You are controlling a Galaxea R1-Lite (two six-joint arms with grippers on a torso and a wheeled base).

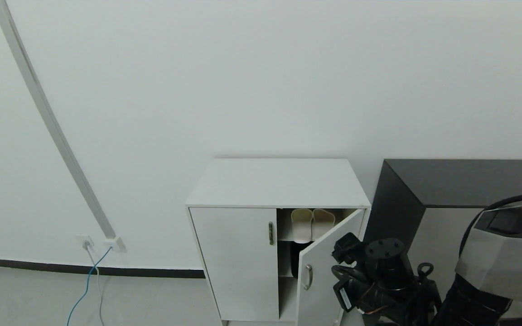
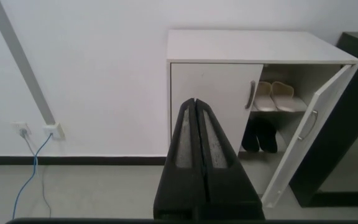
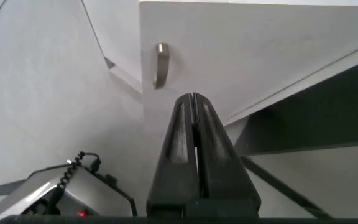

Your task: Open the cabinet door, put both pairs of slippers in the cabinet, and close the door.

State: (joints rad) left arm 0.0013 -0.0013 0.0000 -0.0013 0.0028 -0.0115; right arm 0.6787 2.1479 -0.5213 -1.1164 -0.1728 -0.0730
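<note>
Cabinet (image 1: pixel 274 181): white, two-door, against wall. Left door (image 1: pixel 236 258) shut. Right door (image 1: pixel 320 280) hinged on right, swung partly open, handle (image 3: pixel 160 64) upright near free edge.
Beige slippers (image 1: pixel 312 224): upper shelf, side by side, long axes front-to-back.
Black slippers (image 2: pixel 259 135): shelf below, same axis.
Left gripper (image 2: pixel 195 102): jaws closed, empty, well clear of cabinet.
Right gripper (image 3: pixel 193 96): jaws closed, empty, near right door's outer face, beside handle.

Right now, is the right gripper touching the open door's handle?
Apart. The right wrist view shows bare door between the right gripper and the handle.
</note>
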